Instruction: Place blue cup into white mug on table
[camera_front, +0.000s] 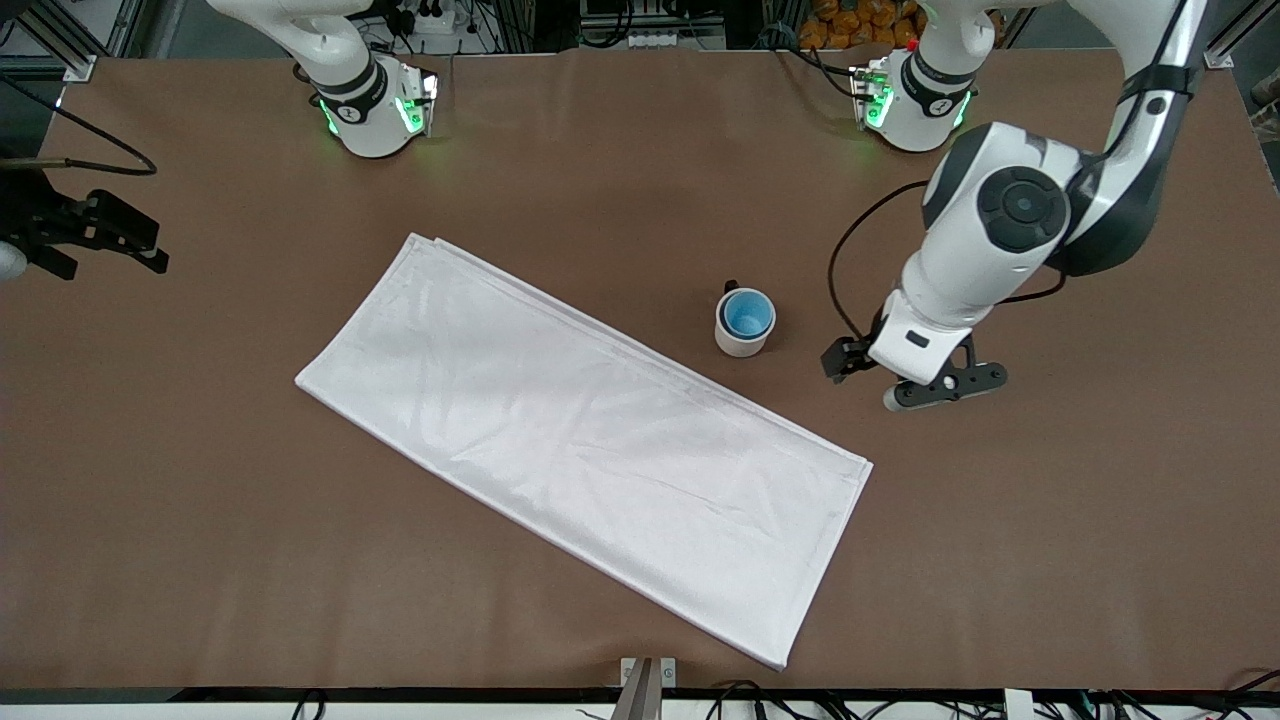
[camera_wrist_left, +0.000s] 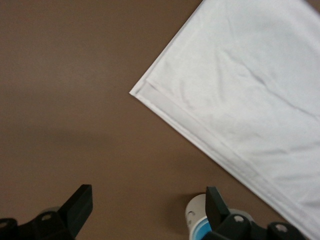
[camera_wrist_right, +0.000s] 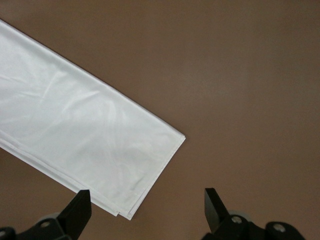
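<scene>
The blue cup (camera_front: 747, 314) sits inside the white mug (camera_front: 742, 340), which stands upright on the table (camera_front: 1040, 560) with its black handle (camera_front: 730, 287) turned toward the robots' bases. My left gripper (camera_front: 935, 388) hovers over bare table beside the mug, toward the left arm's end, open and empty. In the left wrist view the mug (camera_wrist_left: 195, 214) with the blue cup's rim (camera_wrist_left: 202, 232) shows beside one finger of the left gripper (camera_wrist_left: 148, 205). My right gripper (camera_front: 105, 250) is open and empty over the right arm's end of the table, and it waits there (camera_wrist_right: 146, 207).
A large white cloth (camera_front: 580, 430) lies flat and slanted across the middle of the table, its edge close to the mug. It also shows in the left wrist view (camera_wrist_left: 250, 90) and the right wrist view (camera_wrist_right: 75, 130). Bare tabletop surrounds the mug elsewhere.
</scene>
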